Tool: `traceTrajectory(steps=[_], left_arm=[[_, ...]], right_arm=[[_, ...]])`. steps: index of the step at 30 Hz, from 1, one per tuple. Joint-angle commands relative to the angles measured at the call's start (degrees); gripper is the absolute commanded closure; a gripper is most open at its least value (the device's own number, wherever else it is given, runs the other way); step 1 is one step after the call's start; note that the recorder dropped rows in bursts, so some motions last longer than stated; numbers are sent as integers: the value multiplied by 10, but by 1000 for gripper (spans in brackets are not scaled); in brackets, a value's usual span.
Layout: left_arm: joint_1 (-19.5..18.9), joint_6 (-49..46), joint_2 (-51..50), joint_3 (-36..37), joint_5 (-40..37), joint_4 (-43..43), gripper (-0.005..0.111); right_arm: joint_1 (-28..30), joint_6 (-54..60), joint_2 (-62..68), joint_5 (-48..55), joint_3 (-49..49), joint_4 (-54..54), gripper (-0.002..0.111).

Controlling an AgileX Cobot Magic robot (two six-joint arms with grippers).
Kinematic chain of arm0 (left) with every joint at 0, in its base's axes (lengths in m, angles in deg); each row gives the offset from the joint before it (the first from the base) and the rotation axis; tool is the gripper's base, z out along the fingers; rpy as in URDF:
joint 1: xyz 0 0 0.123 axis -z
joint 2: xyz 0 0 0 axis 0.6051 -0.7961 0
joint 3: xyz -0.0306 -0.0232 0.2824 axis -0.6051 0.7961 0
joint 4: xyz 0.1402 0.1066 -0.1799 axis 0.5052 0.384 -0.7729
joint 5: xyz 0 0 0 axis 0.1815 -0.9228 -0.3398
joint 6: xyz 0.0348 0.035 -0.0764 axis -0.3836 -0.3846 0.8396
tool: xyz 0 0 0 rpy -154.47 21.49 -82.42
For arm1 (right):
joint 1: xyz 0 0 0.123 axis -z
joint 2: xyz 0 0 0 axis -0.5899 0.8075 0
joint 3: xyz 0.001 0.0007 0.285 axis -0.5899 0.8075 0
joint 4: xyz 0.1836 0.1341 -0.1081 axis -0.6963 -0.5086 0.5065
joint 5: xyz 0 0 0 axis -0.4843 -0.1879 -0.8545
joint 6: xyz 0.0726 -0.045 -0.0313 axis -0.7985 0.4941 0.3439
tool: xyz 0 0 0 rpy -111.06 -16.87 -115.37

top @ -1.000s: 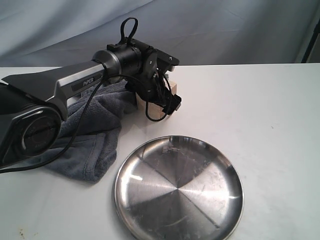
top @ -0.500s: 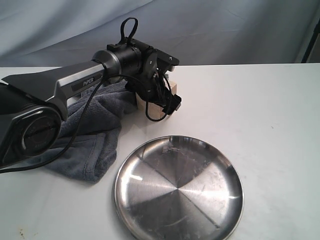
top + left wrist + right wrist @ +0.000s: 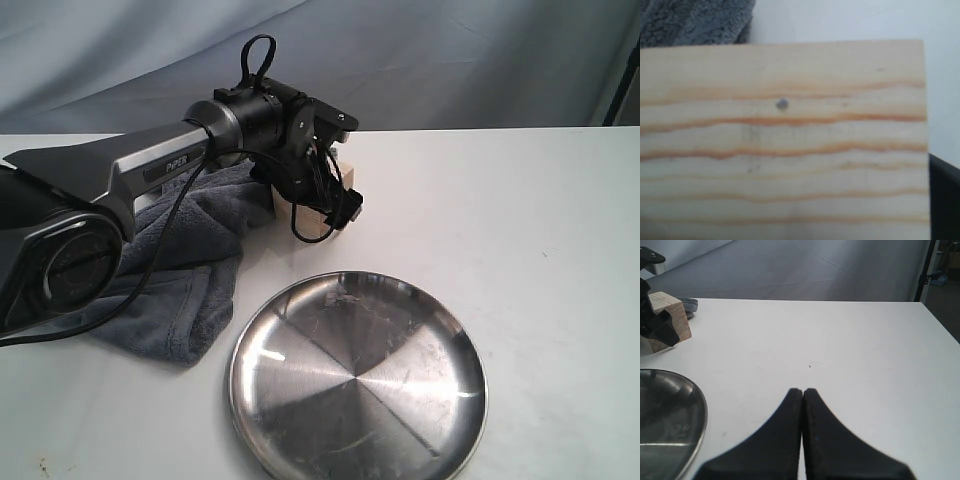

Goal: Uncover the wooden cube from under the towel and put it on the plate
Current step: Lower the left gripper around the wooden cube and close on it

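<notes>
The wooden cube (image 3: 310, 224) rests on the white table at the towel's right edge, uncovered; its grain fills the left wrist view (image 3: 785, 140). My left gripper (image 3: 316, 200) is lowered over the cube and open, with a finger (image 3: 946, 200) beside one face and its jaws on either side of the block. The dark grey towel (image 3: 190, 270) lies bunched to the left under the arm. In front sits the steel plate (image 3: 357, 375), with nothing on it. My right gripper (image 3: 803, 390) is shut with nothing in it, hovering over bare table to the right of the plate (image 3: 665, 415).
The white table (image 3: 540, 250) stretches to the right and behind the cube. A blue-grey cloth backdrop (image 3: 450, 60) hangs behind the table's far edge. The left arm's black cable (image 3: 300, 232) loops in front of the cube.
</notes>
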Motion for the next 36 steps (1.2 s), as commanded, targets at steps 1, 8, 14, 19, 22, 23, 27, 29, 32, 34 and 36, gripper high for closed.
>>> traceTrajectory(steps=[1, 8, 14, 19, 22, 23, 27, 29, 32, 34, 36], left_arm=[[0, 5, -2, -2, -11, -14, 2], [0, 5, -2, -2, -11, -14, 14], [0, 5, -2, -2, -7, -12, 61], [0, 5, -2, -2, 1, -6, 71], [0, 5, -2, -2, 1, 15, 71], [0, 5, -2, -2, 1, 20, 71], [0, 4, 3, -2, 1, 24, 71], [0, 4, 6, -4, -1, 24, 71], [0, 4, 11, -4, -3, 24, 71], [0, 4, 17, -4, -5, 24, 71], [0, 4, 23, -4, -6, 24, 71]], right_arm=[[-2, 0, 1, -3, 2, 0, 108], [-2, 0, 1, -3, 2, 0, 108], [-2, 0, 1, -3, 2, 0, 108], [-2, 0, 1, -3, 2, 0, 108], [-2, 0, 1, -3, 2, 0, 108], [-2, 0, 1, -3, 2, 0, 108], [-2, 0, 1, -3, 2, 0, 108], [-2, 0, 1, -3, 2, 0, 108], [-2, 0, 1, -3, 2, 0, 108], [-2, 0, 1, -3, 2, 0, 108], [-2, 0, 1, -3, 2, 0, 108]])
